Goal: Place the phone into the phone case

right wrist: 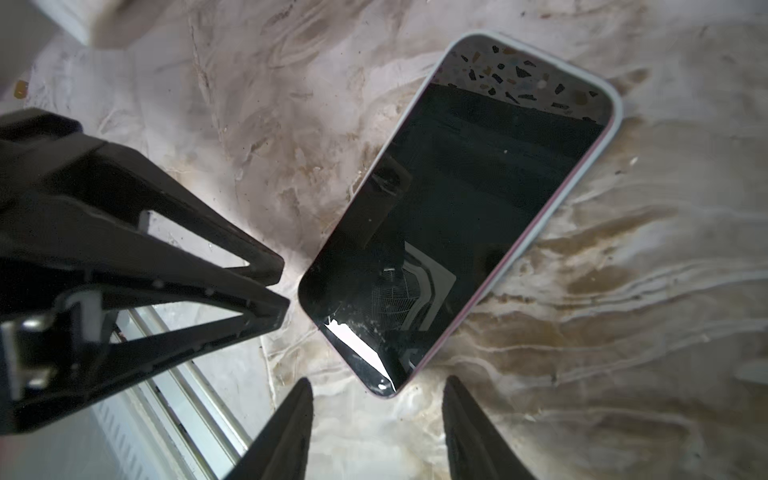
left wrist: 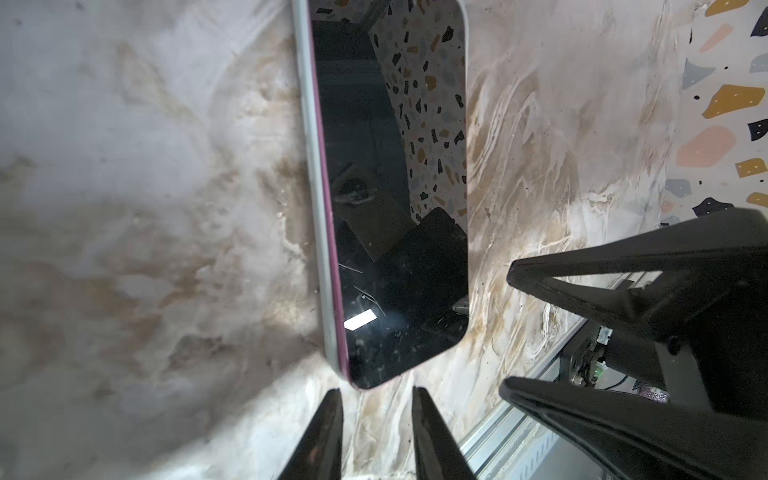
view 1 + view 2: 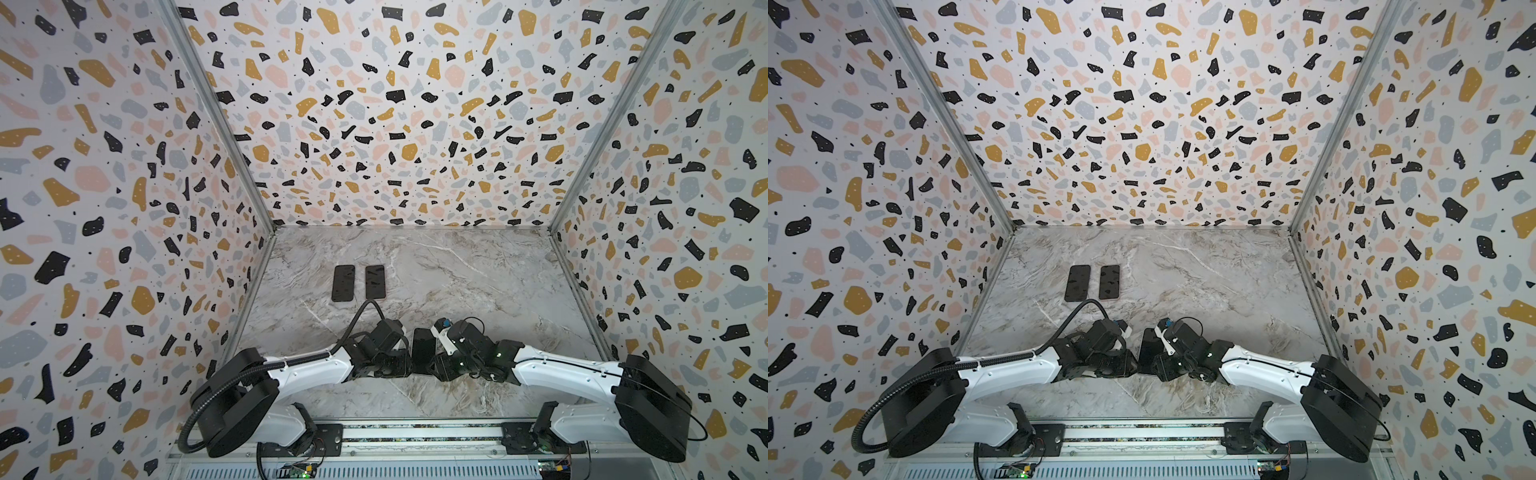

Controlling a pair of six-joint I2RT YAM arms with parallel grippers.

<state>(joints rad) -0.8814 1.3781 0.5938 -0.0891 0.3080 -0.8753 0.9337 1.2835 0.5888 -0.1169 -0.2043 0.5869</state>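
A dark-screened phone (image 3: 424, 351) (image 3: 1148, 349) lies flat on the marble table near the front, between my two wrists. In the left wrist view the phone (image 2: 395, 208) sits inside a pale phone case (image 2: 315, 158), with a pink edge showing along the case's rim. My left gripper (image 2: 377, 392) is open by a narrow gap, its tips just short of one phone corner. My right gripper (image 1: 378, 380) is open wider, and another corner of the phone (image 1: 457, 216) lies just beyond its tips. Neither gripper holds anything.
Two more dark phones (image 3: 343, 283) (image 3: 375, 282) lie side by side at the back left of the marble table (image 3: 478, 282). Patterned walls close in the left, back and right. A metal rail (image 3: 415, 434) runs along the front edge.
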